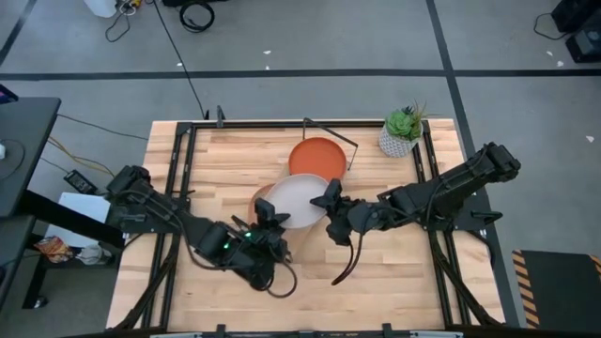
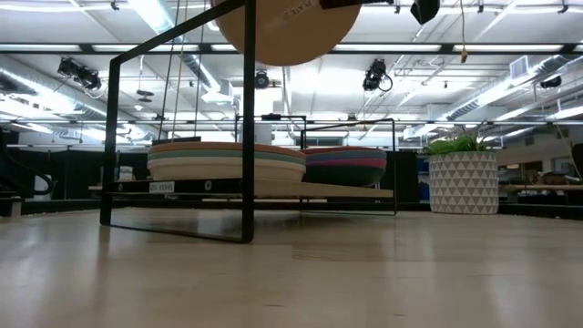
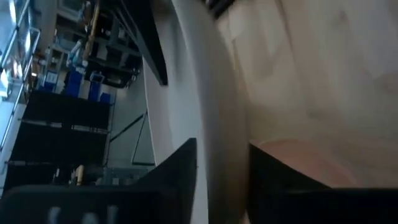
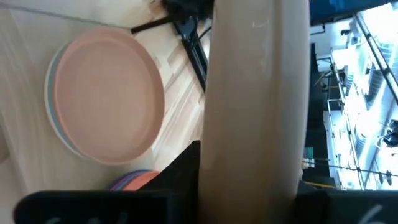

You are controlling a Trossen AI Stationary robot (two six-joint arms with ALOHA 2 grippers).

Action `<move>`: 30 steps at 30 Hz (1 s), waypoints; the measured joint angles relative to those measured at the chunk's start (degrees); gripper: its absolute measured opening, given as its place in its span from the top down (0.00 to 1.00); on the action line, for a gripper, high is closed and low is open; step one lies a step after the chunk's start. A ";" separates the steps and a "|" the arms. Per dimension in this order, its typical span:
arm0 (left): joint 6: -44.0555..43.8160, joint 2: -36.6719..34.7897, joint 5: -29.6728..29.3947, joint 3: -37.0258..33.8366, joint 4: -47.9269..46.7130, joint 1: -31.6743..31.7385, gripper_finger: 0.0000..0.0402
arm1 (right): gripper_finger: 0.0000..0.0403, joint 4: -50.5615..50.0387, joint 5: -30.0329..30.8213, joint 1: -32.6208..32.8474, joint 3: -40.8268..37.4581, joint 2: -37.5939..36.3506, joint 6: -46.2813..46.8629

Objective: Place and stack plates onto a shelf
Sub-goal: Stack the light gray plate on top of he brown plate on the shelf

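Both grippers hold a cream plate in the air above the shelf; the low view shows it high up as the cream plate. My left gripper is shut on its near-left rim, and my right gripper on its right rim. On the shelf board sit two stacks. One is topped by a peach plate under the held plate, with its edge peeking out. The other is topped by an orange plate. My left gripper pinches the cream plate's rim between its two fingers, one on each face, coming from the table's near-left side. The plate is lifted clear. My right gripper pinches the opposite rim between its fingers, reaching in level from the table's right. The plate hangs clear above the peach stack.
A white-potted green plant stands at the far right of the table, beside the shelf's end. The shelf's black wire frame rises in front in the low view. Bare wood lies near and left of the shelf.
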 joint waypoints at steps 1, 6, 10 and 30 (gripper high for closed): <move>-0.03 -0.19 -0.27 0.45 -0.05 -0.53 0.69 | 0.79 -0.43 0.32 0.00 -0.02 0.00 0.02; -1.46 -2.05 -0.18 1.60 0.14 -2.18 0.54 | 0.80 -0.75 2.96 0.13 0.00 0.00 0.06; -5.26 -4.82 -0.12 1.62 -0.73 -3.04 0.49 | 0.80 -4.92 4.18 0.09 0.00 0.00 1.82; -8.12 -28.06 3.41 -25.75 30.36 -5.44 0.57 | 0.80 35.11 -6.28 0.24 -22.93 2.94 -24.15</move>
